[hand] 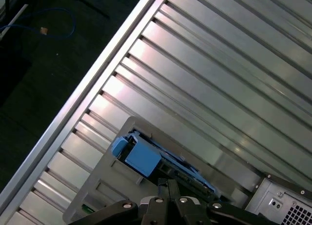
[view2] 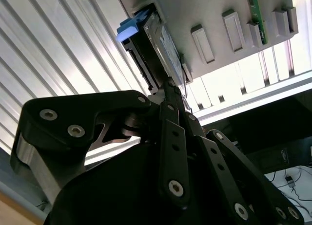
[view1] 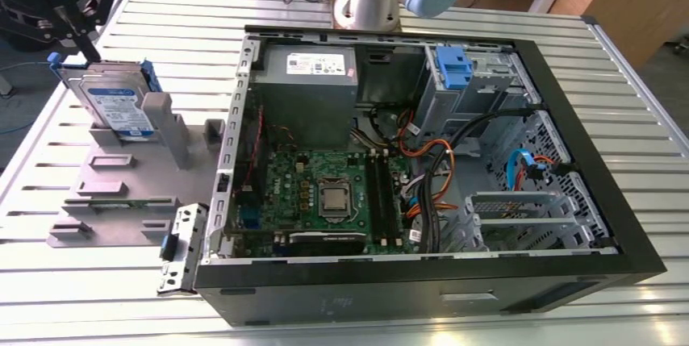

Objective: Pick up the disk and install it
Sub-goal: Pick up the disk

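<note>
Exterior view: the disk (view1: 113, 104) stands on edge in the grey stand (view1: 108, 201) on the tabletop (view1: 86, 298). Its long axis is near upright, with the label face turned to the camera. The open computer case (view1: 431, 277) holds a motherboard (view1: 290, 177) and power supply (view1: 306, 88). In the second wrist view the hand (view2: 168, 84) is at the disk's top edge, fingers drawn together; contact unconfirmed.

Flat silver metal disk (view1: 113, 104) has a white-and-blue label and blue plastic side rails (view1: 148, 74); pale grey plastic stand with posts (view1: 108, 193); ribbed silver aluminium table (view1: 102, 293) is striped with parallel grooves; black metal computer case (view1: 431, 298); green circuit motherboard (view1: 323, 189); grey power-supply box (view1: 306, 92), white sticker; orange, black and blue cables (view1: 431, 152); matte black robot gripper (view2: 168, 86), silver screws
</note>
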Motion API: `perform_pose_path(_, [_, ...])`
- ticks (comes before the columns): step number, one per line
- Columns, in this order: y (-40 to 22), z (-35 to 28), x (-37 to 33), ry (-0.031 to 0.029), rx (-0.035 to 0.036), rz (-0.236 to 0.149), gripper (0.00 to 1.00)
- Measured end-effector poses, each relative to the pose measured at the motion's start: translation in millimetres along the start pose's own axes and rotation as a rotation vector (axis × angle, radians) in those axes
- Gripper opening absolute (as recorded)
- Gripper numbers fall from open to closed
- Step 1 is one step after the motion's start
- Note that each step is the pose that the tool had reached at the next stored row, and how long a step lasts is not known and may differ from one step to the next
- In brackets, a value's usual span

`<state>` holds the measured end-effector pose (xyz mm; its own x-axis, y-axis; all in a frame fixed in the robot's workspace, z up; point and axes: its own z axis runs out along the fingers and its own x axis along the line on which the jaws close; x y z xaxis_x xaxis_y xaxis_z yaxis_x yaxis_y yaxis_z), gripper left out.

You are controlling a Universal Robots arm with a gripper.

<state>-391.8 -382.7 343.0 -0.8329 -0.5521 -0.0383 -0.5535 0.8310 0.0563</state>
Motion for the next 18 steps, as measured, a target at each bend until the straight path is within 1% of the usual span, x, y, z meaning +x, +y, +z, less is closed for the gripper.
perform_pose_path(14, [0.0,0.0,0.0,0.0028,-0.0019,-0.049,0.11])
perform_pose_path(18, [0.0,0.0,0.0,0.004,-0.0027,-0.071,0.11])
